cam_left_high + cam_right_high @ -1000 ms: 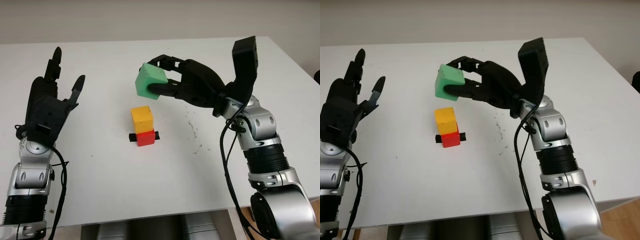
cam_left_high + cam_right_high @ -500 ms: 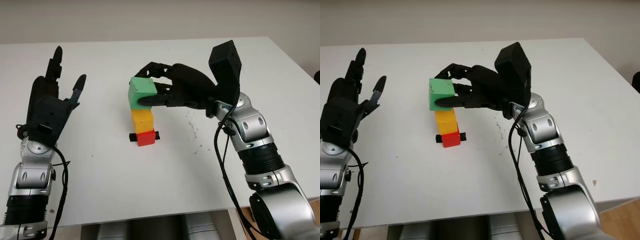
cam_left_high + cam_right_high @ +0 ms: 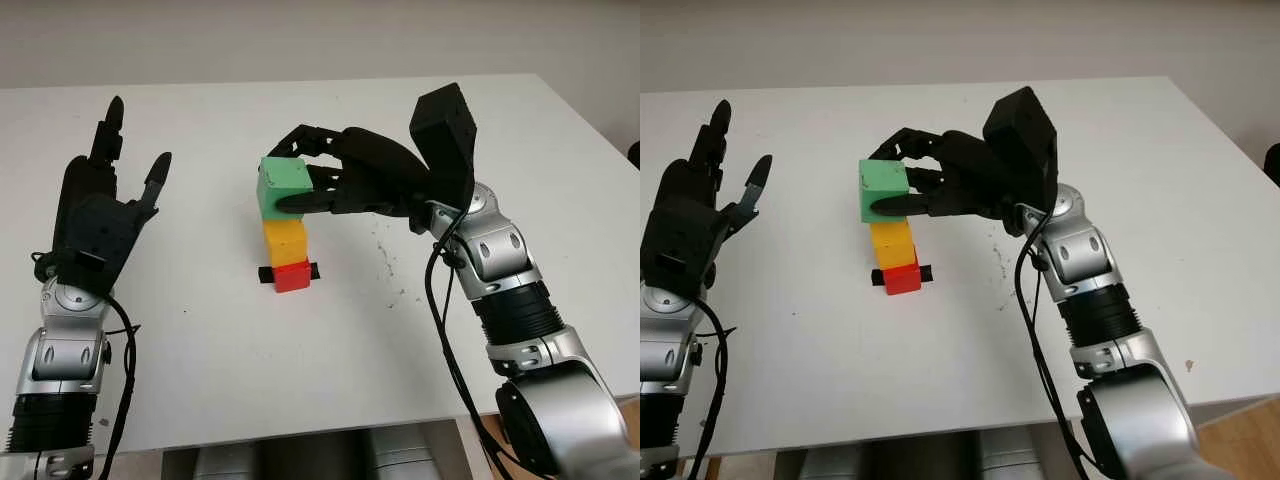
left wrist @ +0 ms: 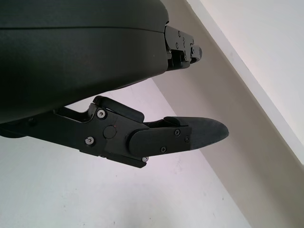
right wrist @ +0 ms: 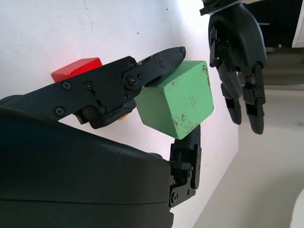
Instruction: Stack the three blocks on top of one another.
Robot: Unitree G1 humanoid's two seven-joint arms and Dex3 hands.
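A red block (image 3: 292, 276) sits on the white table (image 3: 300, 360) over a strip of black tape, and a yellow block (image 3: 285, 242) is stacked on it. My right hand (image 3: 300, 185) is shut on the green block (image 3: 284, 189), which sits directly over the yellow block; whether the two touch I cannot tell. The right wrist view shows the green block (image 5: 176, 99) pinched between thumb and fingers, with the red block (image 5: 76, 69) behind. My left hand (image 3: 100, 210) is raised open over the left side of the table, well clear of the stack.
Small dark specks (image 3: 385, 260) mark the table just right of the stack. The table's front edge (image 3: 300, 432) runs close to my body, and a pale wall lies behind the far edge.
My right hand carried the green block down and to the left from above the stack to directly over the yellow block, then barely moved. The left hand stayed put.
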